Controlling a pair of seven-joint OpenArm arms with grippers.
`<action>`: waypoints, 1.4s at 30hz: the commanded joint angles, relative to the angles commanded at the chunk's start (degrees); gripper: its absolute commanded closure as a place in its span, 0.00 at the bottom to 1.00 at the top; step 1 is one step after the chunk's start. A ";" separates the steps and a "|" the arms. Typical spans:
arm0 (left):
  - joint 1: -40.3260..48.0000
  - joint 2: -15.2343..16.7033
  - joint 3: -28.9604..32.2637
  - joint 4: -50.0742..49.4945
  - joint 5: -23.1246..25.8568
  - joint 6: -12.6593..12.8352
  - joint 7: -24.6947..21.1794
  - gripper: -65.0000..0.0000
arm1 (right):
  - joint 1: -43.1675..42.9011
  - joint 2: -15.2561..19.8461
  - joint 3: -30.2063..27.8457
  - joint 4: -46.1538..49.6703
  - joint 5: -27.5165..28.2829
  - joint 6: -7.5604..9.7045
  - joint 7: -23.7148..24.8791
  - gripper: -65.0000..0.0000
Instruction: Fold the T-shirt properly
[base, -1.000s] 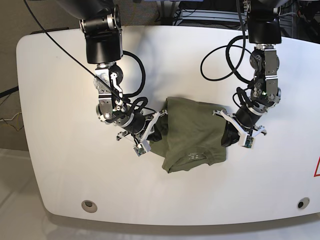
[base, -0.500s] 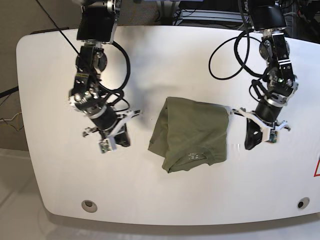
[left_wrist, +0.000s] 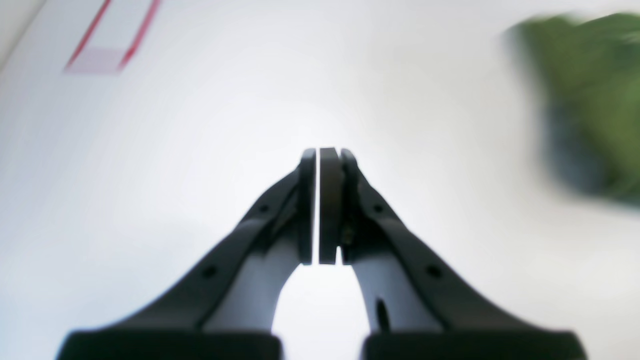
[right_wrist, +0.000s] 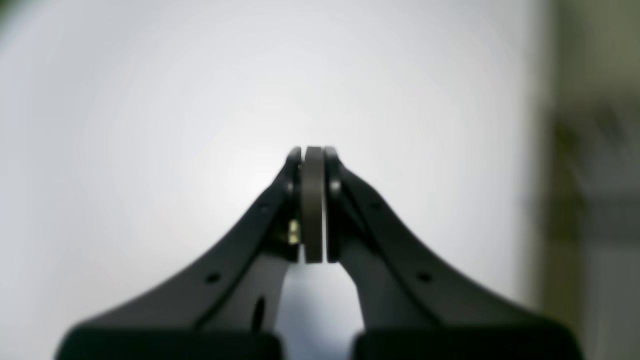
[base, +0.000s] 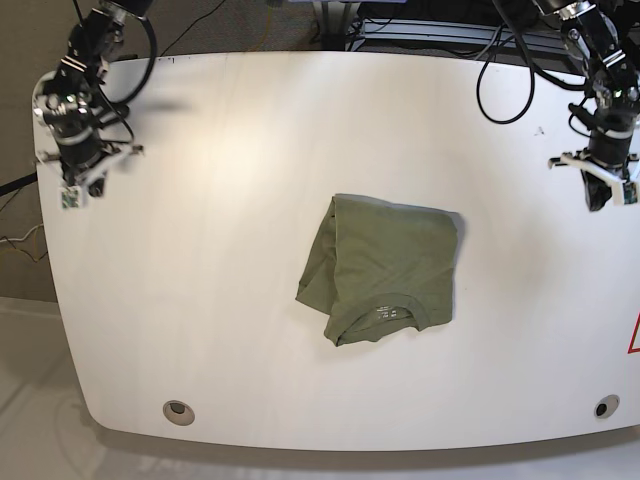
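One T-shirt (base: 385, 270) lies folded mid-table (base: 250, 150), collar toward the table's front edge, its long axis running front to back, with two hands well apart from it at opposite ends, left hand (base: 604, 186) slightly nearer than right hand (base: 78, 180), both closed on nothing.

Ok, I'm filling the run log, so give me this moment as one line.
T-shirt: folded, mid-table, collar near | left end effector: shut, empty | right end effector: shut, empty
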 joint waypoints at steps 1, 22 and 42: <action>0.97 0.00 -1.49 -0.62 0.00 0.00 0.00 1.00 | -1.05 0.09 2.55 -0.70 0.00 0.09 0.00 1.00; 15.91 0.00 -16.35 -21.54 0.35 0.00 -0.44 1.00 | -13.19 0.97 20.66 -36.13 -10.73 0.18 19.34 1.00; 12.84 -3.69 2.99 -65.67 13.71 0.18 -30.59 1.00 | -8.18 5.80 3.52 -83.08 -11.08 -0.35 48.00 1.00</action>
